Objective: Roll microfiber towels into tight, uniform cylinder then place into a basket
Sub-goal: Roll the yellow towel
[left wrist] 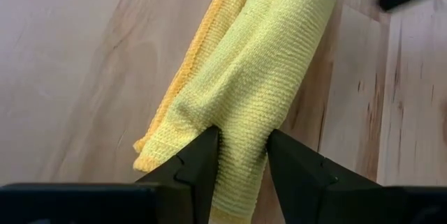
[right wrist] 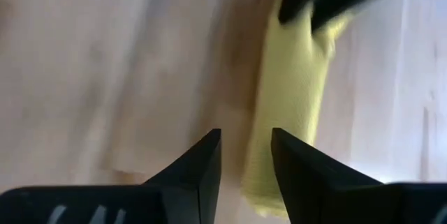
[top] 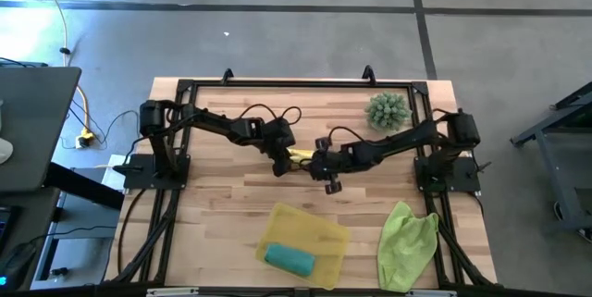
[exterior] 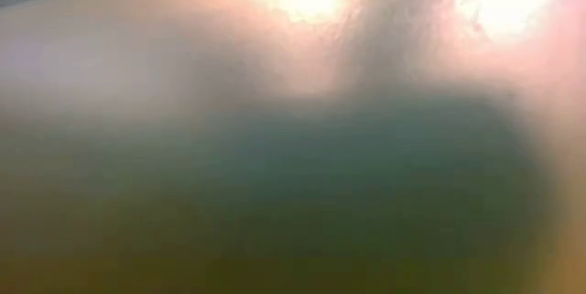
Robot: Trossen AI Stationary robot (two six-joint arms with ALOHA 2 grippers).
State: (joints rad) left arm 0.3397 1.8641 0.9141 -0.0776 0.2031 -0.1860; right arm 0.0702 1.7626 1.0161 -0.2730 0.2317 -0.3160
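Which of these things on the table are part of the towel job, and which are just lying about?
Part of the job:
- yellow towel, mid-table, its end between the left tool's fingers
- teal towel, rolled, in the basket
- green towel, loose, beside the basket
- basket
- right tool, open beside the yellow towel

Just lying about:
- spiky plant, at the far edge

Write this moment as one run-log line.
left tool: part open around yellow towel | right tool: open, empty | teal towel: in basket

Yellow towel (left wrist: 258,63), teal towel (top: 289,258)
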